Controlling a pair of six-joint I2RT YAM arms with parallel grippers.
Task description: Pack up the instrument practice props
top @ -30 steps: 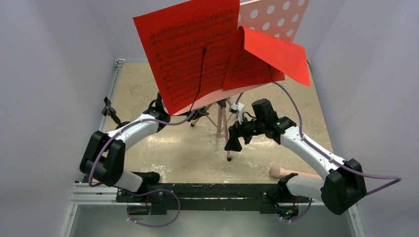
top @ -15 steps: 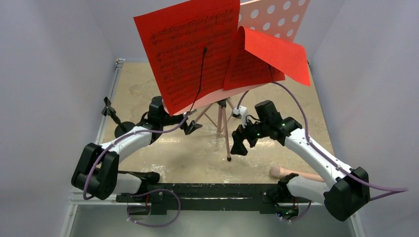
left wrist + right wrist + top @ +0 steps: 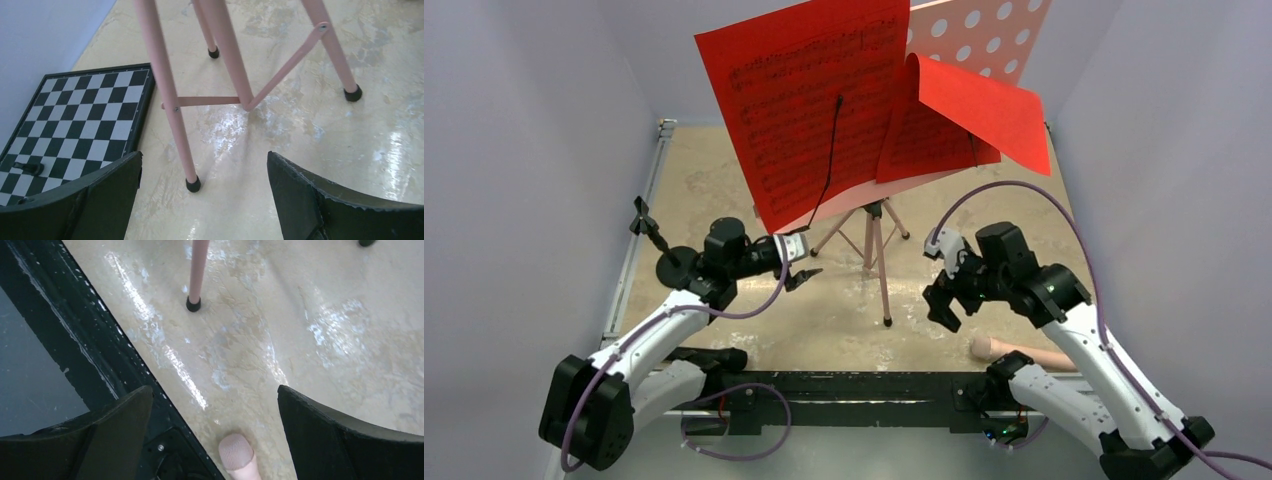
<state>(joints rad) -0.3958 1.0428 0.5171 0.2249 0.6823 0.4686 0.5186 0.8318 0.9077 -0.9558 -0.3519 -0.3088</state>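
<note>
Standing in the middle of the worktop (image 3: 714,180), a pink music stand (image 3: 876,250) holds red printed sheets (image 3: 814,100), with a claw on either side of its thin legs
The left claw (image 3: 800,274) is spread wide and grips nothing; it faces the legs, with a chessboard (image 3: 75,115) lying just beside one leg. The right claw (image 3: 945,306) is equally wide and empty, above a peach tube (image 3: 1024,351) at the near edge. A black peg stand (image 3: 670,264) sits beside the left arm

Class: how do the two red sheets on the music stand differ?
The left red sheet lies flat, printed staves showing; the right red sheet has its top folded forward, a plain flap covering part of its print. The left sheet shows more face than the right. Both are red, resting on the pink music stand.
</note>
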